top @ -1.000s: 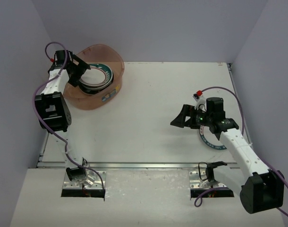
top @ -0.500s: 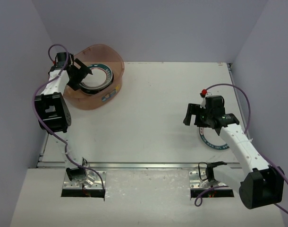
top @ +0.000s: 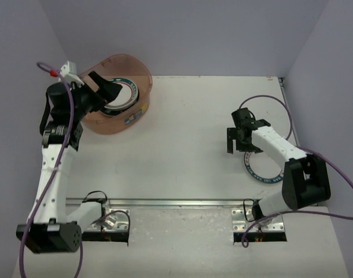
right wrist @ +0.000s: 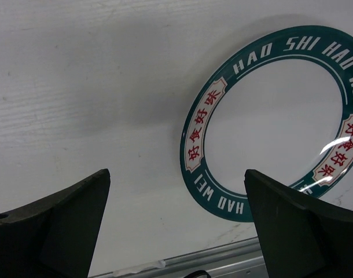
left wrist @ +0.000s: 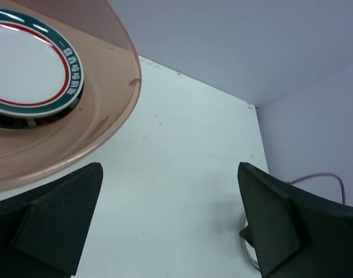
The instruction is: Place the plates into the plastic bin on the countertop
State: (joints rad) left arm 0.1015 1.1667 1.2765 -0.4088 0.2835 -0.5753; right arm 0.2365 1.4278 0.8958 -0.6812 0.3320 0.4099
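One plastic bin (top: pixel 137 65) on show, far left corner of the white surface (top: pixel 188 116), pinkish and see-through. Inside it, a stack of plates; the top one is the banded plate (top: pixel 128 92), teal rim with a thin red ring. From the left wrist view a darker rim (left wrist: pixel 14 120) peeks out underneath, so that is at least two in there, and how many more lie below cannot be told.

Out on the surface: exactly one plate, the lettered plate (right wrist: pixel 275 121), teal rim with white letters and red characters, lying flat at the right side, near the metal rail (top: pixel 182 202) along the front edge.

Two arms, two sets of fingers. The left fingers (top: pixel 107 90) hang over the bin's near-left side, spread as wide as they go, with nothing between them. In the wrist view the banded plate sits up and to the left of the left-hand finger, well clear of both; between the fingers only bare surface shows.

The right fingers (top: pixel 230 142) are spread wide too, and empty. They hover just at the lettered plate's far-left edge. From the wrist camera the plate lies ahead and over to the right: its left rim falls inside the gap, its lower right part slips behind the right-hand finger, and the left-hand finger stands apart from it.
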